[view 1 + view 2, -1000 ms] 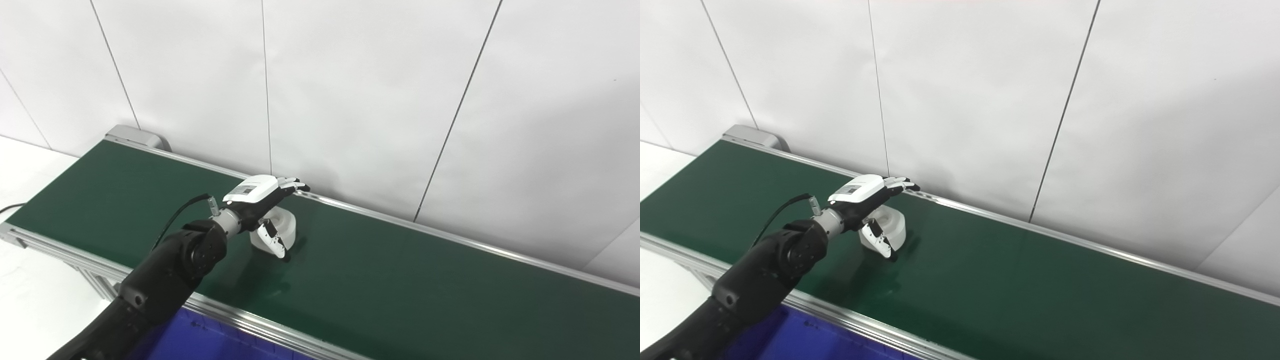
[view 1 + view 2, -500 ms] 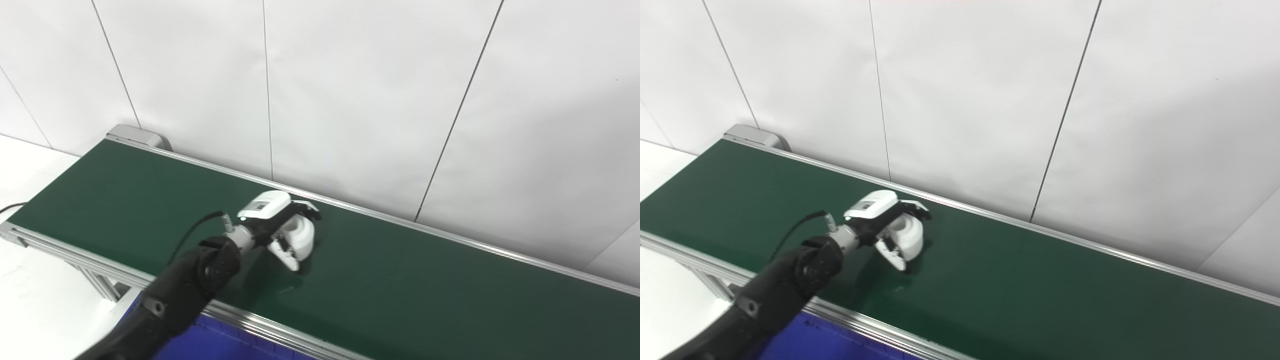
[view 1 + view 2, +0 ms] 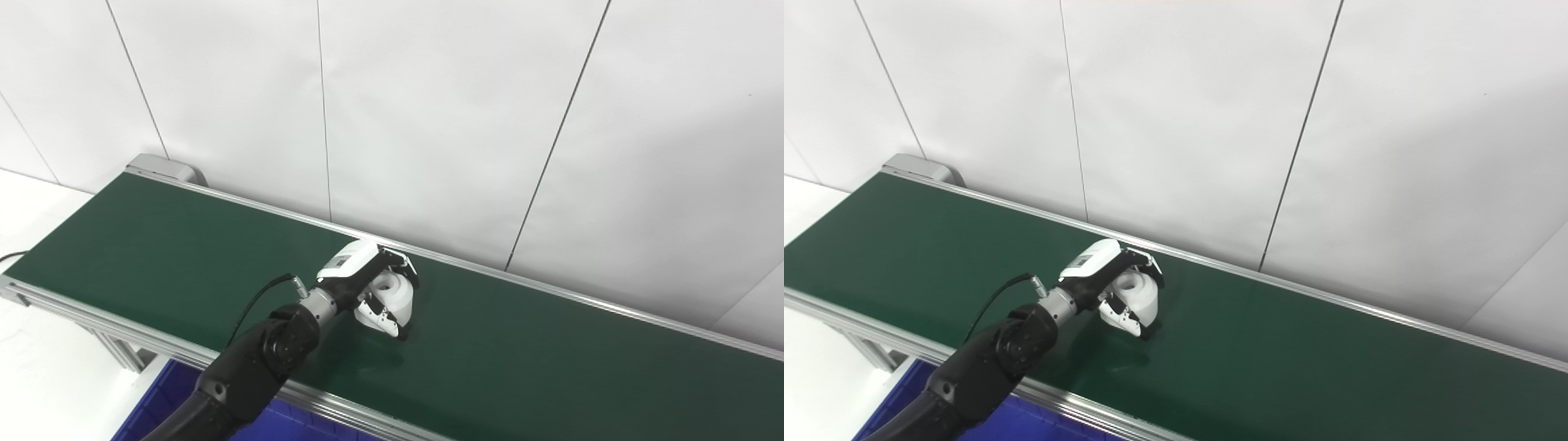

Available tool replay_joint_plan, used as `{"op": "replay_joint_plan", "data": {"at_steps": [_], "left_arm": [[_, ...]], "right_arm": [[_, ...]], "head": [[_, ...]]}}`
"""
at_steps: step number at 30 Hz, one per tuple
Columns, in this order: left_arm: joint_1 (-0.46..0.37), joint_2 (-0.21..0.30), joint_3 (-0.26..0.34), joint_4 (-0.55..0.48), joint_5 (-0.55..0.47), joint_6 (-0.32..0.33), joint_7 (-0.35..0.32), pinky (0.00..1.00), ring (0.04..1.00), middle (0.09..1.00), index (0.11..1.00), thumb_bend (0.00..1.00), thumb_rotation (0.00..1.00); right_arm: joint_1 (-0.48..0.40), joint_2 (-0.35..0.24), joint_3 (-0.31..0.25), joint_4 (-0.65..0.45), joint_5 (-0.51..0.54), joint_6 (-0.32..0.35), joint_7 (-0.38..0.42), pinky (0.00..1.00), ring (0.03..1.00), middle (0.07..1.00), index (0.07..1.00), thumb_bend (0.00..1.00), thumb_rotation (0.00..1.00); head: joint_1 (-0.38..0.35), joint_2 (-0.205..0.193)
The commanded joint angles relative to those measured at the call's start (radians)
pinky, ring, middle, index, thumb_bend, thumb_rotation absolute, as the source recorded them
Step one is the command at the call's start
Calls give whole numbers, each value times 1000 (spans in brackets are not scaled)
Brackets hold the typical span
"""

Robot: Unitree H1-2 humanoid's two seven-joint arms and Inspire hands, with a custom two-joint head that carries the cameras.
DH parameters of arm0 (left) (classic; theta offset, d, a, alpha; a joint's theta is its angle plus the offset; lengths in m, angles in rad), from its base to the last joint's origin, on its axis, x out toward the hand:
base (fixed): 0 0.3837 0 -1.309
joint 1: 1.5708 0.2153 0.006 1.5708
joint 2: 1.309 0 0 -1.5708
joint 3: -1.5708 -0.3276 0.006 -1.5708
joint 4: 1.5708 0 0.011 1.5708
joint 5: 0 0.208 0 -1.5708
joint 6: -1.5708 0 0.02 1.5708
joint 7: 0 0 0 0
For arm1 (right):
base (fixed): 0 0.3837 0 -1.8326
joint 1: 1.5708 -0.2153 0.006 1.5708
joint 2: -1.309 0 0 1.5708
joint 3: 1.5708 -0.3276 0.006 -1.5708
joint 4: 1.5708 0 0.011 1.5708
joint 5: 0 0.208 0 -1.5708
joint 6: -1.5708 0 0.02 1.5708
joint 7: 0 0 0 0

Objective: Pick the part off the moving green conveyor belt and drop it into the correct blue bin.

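White panelled wall [image 3: 429, 122] with thin dark seams, white floor [image 3: 37, 367], even light

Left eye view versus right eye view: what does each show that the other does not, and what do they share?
Only the left eye view shows a dark cable at its left edge, beside the near end of the belt. Only the right eye view shows a wider strip of white wall right of the panel seams; no extra item. Both show the left hand wrapped around the white part on the green belt, the metal end cap and the blue bin below. The right hand appears in neither.
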Motion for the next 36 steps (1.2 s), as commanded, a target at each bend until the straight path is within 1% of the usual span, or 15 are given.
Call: {"op": "replay_joint_plan", "data": {"at_steps": [1,8,13,17,18,19,20,21,22,23,24,25,28,30,36], "left_arm": [[-3,5,25,-56,-31,-33,25,458,442,508,490,500,0],[78,-14,60,-186,-79,-60,31,427,435,502,498,500,0],[156,-24,84,-305,-131,-70,17,424,439,503,497,501,0],[224,-20,104,-410,-177,-83,4,430,440,504,501,501,0],[239,-16,108,-429,-185,-84,-2,421,432,504,507,500,0],[254,-9,112,-447,-195,-91,-8,419,431,505,507,500,0],[270,-2,113,-463,-203,-101,-13,423,434,505,504,500,0],[283,6,118,-476,-215,-106,-19,428,438,506,501,500,0],[295,10,122,-489,-226,-106,-26,436,444,508,495,500,0],[305,14,127,-502,-241,-105,-35,447,453,510,485,500,0],[313,17,130,-513,-260,-105,-46,457,460,514,475,500,0],[318,20,132,-521,-284,-108,-56,461,462,516,473,500,0],[332,23,133,-528,-343,-126,-84,460,460,515,479,499,0],[346,15,126,-526,-369,-147,-94,448,455,514,483,500,0],[422,-4,104,-541,-403,-179,-124,477,482,512,458,499,0]], "right_arm": [[13,-5,-13,-32,-5,-46,-19,793,785,799,874,893,431],[20,-21,-12,-46,4,-46,-15,833,806,823,898,881,431],[37,-26,-21,-63,2,-46,-5,842,806,823,905,877,451],[50,-25,-18,-85,-16,-46,-15,860,813,821,907,875,435],[52,-21,-22,-86,-33,-46,-20,853,807,816,903,875,432],[57,-14,-28,-89,-48,-46,-19,842,800,811,900,874,443],[58,-10,-33,-90,-61,-46,-20,830,794,809,897,876,456],[61,-3,-38,-94,-71,-46,-16,806,784,805,886,881,467],[65,4,-45,-101,-70,-46,-4,786,776,803,877,882,476],[74,12,-56,-116,-55,-46,22,778,774,803,872,883,478],[83,19,-68,-132,-40,-46,50,778,775,805,867,891,471],[94,28,-85,-148,-33,-46,79,776,777,808,866,894,464],[120,53,-132,-179,-42,-46,136,766,780,814,870,903,466],[141,81,-172,-196,-64,-46,165,761,776,813,870,899,464],[175,117,-233,-229,-86,-46,230,798,792,829,884,868,460]], "head": [[1,0],[47,15],[40,13],[-55,58],[-82,65],[-149,84],[-149,84],[-204,102],[-213,106],[-245,130],[-250,136],[-267,167],[-277,176],[-287,199],[-287,229]]}}
